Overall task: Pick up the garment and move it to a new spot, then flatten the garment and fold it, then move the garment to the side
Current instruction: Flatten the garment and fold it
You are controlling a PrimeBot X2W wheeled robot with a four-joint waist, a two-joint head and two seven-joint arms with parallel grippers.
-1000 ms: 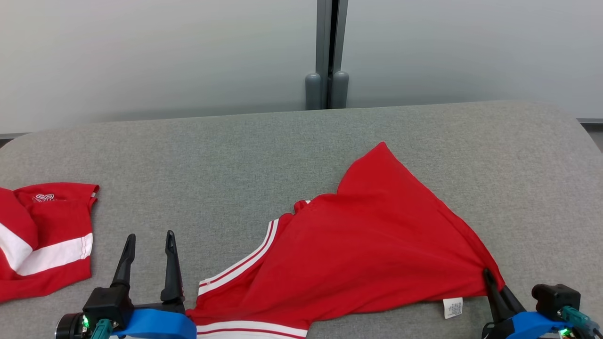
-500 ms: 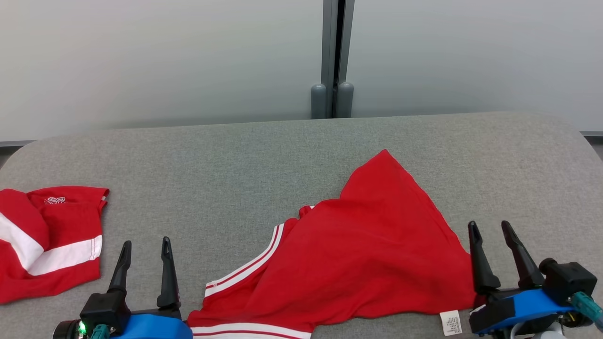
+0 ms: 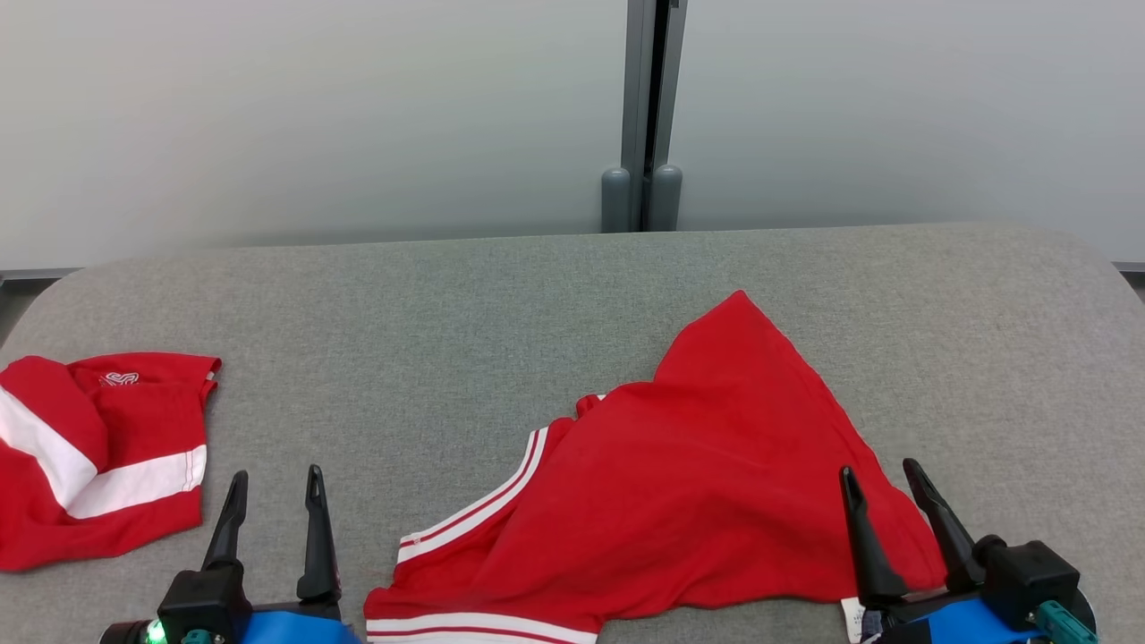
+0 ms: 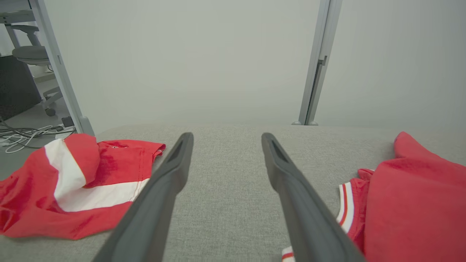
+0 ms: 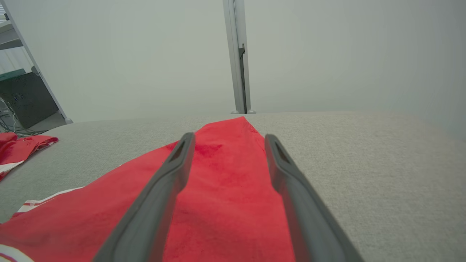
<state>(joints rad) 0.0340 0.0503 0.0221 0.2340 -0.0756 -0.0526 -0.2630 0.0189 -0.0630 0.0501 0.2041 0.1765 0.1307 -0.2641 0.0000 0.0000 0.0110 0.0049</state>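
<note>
My left gripper [image 3: 275,472] is spread over the bare table [image 3: 402,304], holding nothing. My right gripper [image 3: 878,467] is spread too, over the right corner of the garment [image 3: 698,501], which lies loose and crumpled at the table's near middle. Another shirt [image 3: 98,456] lies at the left.

Garment [image 3: 707,501], lower centre of frame: solid red, hem trimmed with white and red stripes. Care label [image 3: 852,610]: white. Second garment [image 3: 98,456], left edge: red with a broad white band and a small white logo. Table cover [image 3: 402,322]: uniform grey weave. Left gripper [image 3: 275,478] and right gripper [image 3: 878,468]: black fingers, blue housings. Wall panels [image 3: 268,116]: pale grey.
</note>
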